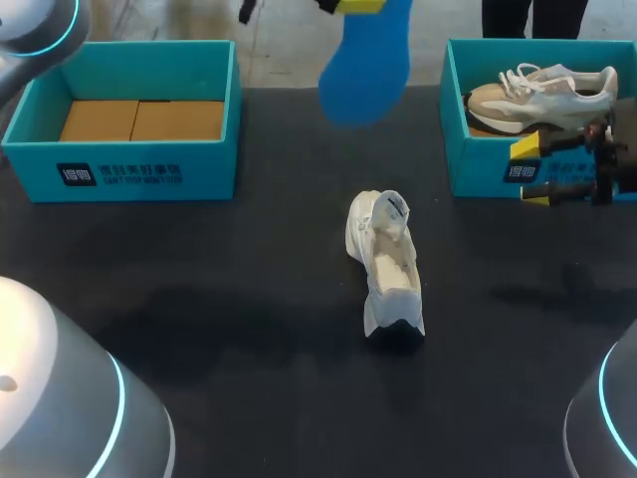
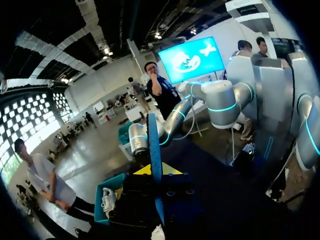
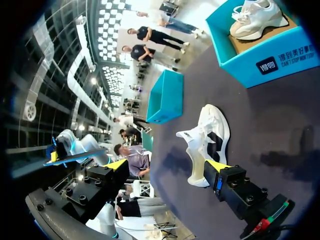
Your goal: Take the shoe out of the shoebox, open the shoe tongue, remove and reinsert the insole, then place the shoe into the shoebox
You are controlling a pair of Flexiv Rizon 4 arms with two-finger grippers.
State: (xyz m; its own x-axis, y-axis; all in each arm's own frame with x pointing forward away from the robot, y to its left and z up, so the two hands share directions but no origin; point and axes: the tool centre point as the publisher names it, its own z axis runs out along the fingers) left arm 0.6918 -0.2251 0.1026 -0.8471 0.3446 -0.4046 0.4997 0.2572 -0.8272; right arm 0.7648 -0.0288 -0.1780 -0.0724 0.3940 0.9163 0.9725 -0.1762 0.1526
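Observation:
A white shoe (image 1: 386, 264) lies on the black table's middle with its tongue pulled open; in the right wrist view the shoe (image 3: 207, 142) is ahead of the fingers. High over the table's far edge hangs the blue insole (image 1: 366, 65), with my left gripper (image 1: 358, 5) shut on its top end. In the left wrist view the insole (image 2: 154, 145) stands edge-on between the fingers of that gripper (image 2: 152, 171). My right gripper (image 1: 532, 174) stands open and empty in front of the right shoebox (image 1: 478, 169); its yellow tips are wide apart (image 3: 166, 165).
The right teal shoebox (image 3: 280, 60) holds a second beige-and-white shoe (image 1: 542, 92). A left teal shoebox (image 1: 129, 169) holds brown cardboard (image 1: 139, 119). My arms' grey bases fill the near corners.

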